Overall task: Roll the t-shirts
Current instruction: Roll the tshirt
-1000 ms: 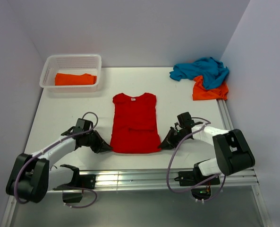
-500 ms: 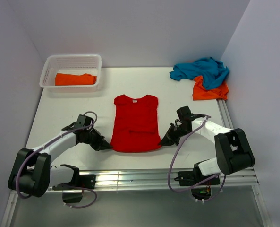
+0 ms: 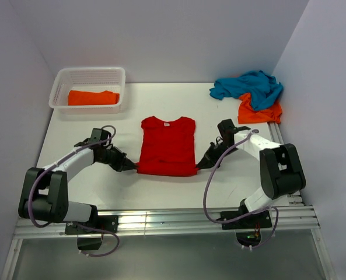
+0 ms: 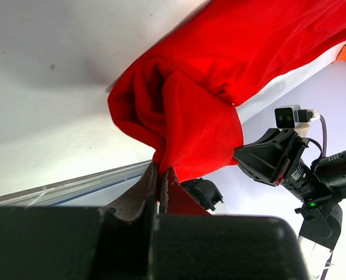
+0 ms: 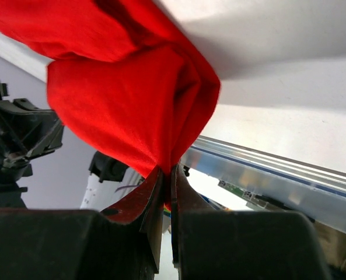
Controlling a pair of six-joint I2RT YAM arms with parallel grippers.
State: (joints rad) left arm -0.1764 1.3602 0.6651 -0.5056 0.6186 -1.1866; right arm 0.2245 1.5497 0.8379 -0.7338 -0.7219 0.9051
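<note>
Lying with only its upper part flat mid-way across the white tabletop (image 3: 178, 99), a bright red cotton t-shirt (image 3: 167, 153) points its collar toward the back wall, its near hem held up off the table and bunched at both corners. The left gripper (image 3: 132, 167) is clamped on the hem's left corner and the right gripper (image 3: 201, 165) on its right corner. A white plastic lattice basket (image 3: 62, 81) at back left holds a folded orange t-shirt (image 3: 92, 97). At back right, a crumpled teal t-shirt (image 3: 248, 84) lies atop a second orange t-shirt (image 3: 259, 112).

Keep left gripper (image 3: 132, 167) and right gripper (image 3: 201, 165) tight on near corners of red t-shirt (image 3: 167, 146); lift and carry the hem toward the collar to fold it.
</note>
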